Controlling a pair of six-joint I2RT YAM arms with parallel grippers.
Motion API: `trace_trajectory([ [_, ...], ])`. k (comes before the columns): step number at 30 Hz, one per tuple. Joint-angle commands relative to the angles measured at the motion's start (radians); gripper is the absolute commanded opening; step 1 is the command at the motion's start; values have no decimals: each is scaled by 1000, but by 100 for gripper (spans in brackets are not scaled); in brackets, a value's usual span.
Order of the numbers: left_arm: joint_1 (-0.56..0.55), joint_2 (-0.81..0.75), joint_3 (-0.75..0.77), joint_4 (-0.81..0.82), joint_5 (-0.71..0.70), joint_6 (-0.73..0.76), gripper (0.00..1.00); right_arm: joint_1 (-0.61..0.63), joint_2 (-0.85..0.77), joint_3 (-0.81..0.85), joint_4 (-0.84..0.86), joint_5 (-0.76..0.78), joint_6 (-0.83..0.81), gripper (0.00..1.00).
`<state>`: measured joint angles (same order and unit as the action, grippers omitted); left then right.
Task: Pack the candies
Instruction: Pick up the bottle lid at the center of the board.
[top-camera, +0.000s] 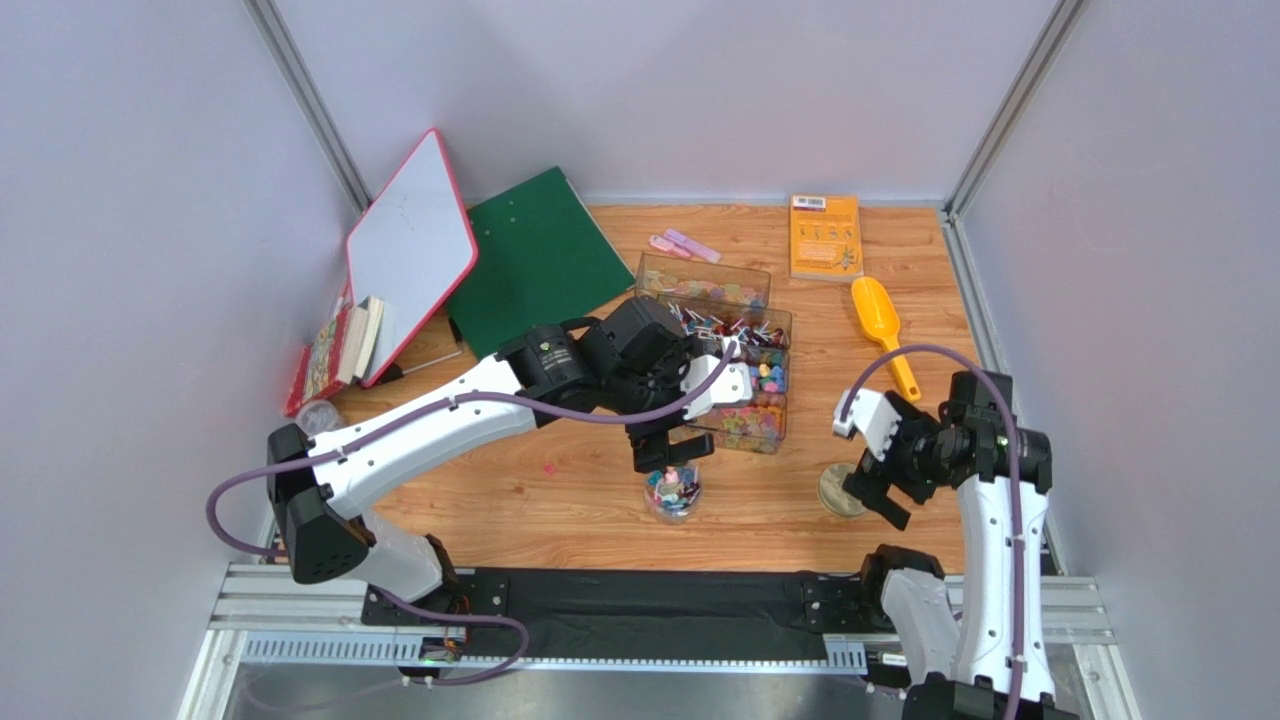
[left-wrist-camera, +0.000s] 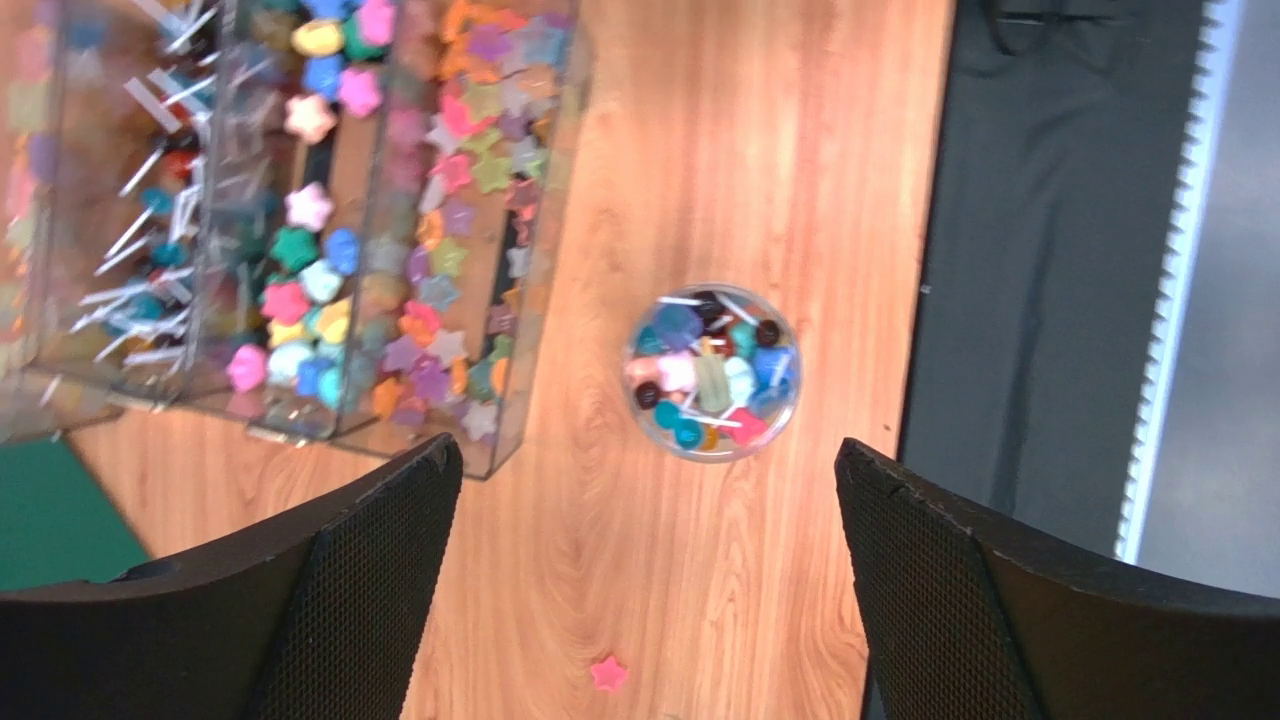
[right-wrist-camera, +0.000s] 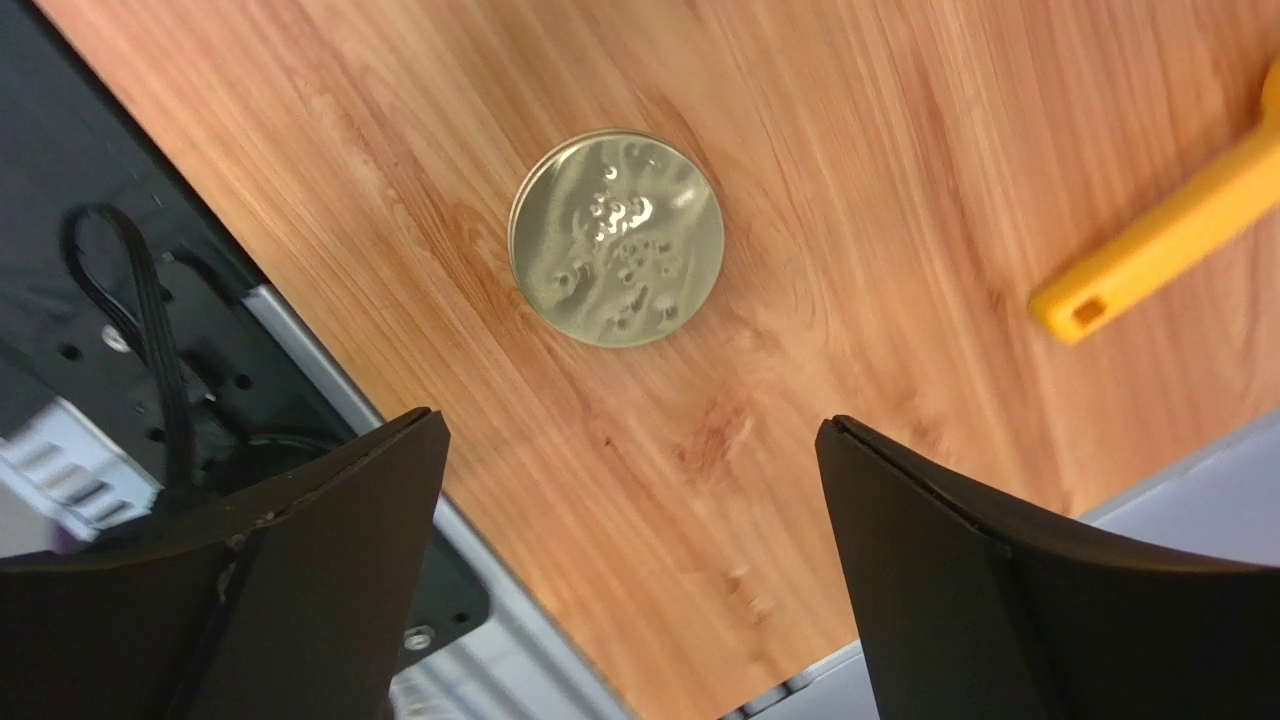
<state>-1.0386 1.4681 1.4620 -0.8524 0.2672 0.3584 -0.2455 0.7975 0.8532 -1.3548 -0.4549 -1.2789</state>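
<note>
Left tool (left-wrist-camera: 646, 465): both fingers (left-wrist-camera: 361, 600) spread wide, nothing between them. We see it hanging above the worktop (left-wrist-camera: 721, 150), not touching anything.

Candies (left-wrist-camera: 286, 300): mostly small star shapes in mixed colours, and most of them sit in a clear box (left-wrist-camera: 526, 360) with several compartments, ahead of the left tool and off its left finger. The compartments farthest to that side look like sweets on white sticks, but they're too blurred for us to be sure.

A small clear jar (left-wrist-camera: 628, 393) stands upright on the worktop just ahead of the left tool's gap, a bit toward its right finger and apart from the box. It's filled near the rim with mixed candies, a few of them on sticks.

One loose pink star (left-wrist-camera: 607, 674) lies on bare wood directly under the left tool's gap, between the fingers.

Right tool (right-wrist-camera: 628, 435): fingers also spread, holding nothing, above the worktop.

A round gold lid (right-wrist-camera: 616, 240) lies flat ahead of the right tool's gap, slightly toward its left finger. The yellow scoop (right-wrist-camera: 1157, 240) lies well out beyond its right finger; only the handle end shows in the wrist view. From the top camera, the lid sits right beside the right tool and well apart from the jar.
</note>
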Motion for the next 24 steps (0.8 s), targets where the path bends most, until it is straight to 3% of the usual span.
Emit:
trace_trajectory([
  [1,14,41,6,-45,-112,-116,100,-5,-44,-92,-67,-93,-370,100],
  [12,94,43,-25,-56,-146,-72,100,-5,57,-209,34,-91,-623,100],
  [24,115,60,-38,-45,-135,-87,99,-5,232,-191,160,-87,-562,100],
])
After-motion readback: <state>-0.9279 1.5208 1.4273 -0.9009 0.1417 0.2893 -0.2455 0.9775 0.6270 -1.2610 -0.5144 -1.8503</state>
